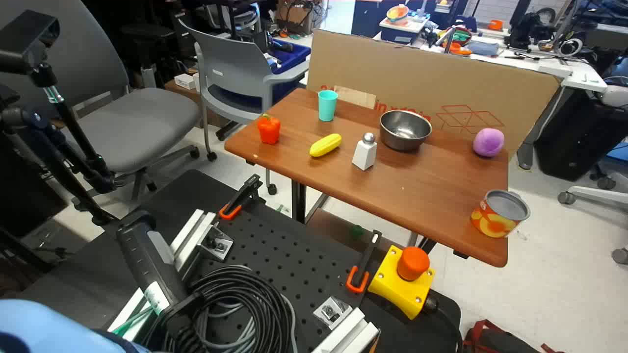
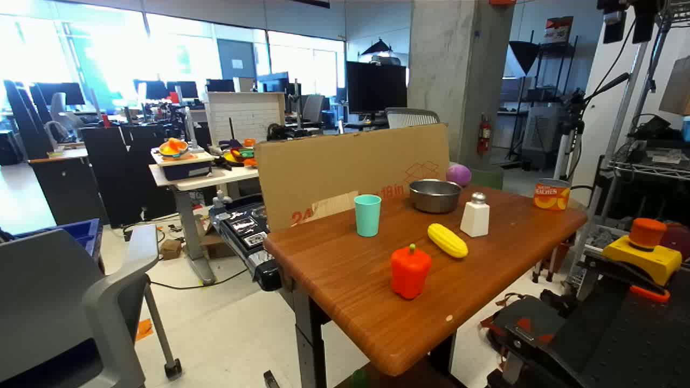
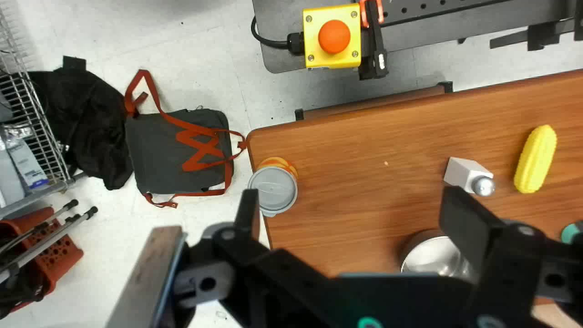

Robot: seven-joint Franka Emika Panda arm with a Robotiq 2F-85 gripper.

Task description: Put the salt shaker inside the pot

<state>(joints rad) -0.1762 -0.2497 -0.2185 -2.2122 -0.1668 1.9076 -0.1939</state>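
Salt shaker [image 3: 467, 176] stands on the table [image 3: 346, 159] below the wide, empty jaws, out past one fingertip [image 3: 462, 216], probably light, stiff and slick, so I'd pinch its flat sides mid-height.

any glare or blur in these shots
Wrist view: the gripper looks out of focus, the shaker sharper, with glare inside the pot; in an exterior view, the windows are washed out to white.

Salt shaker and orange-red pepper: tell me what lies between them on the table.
A yellow corn-like item lies between the salt shaker and the orange-red pepper, as both exterior views show.
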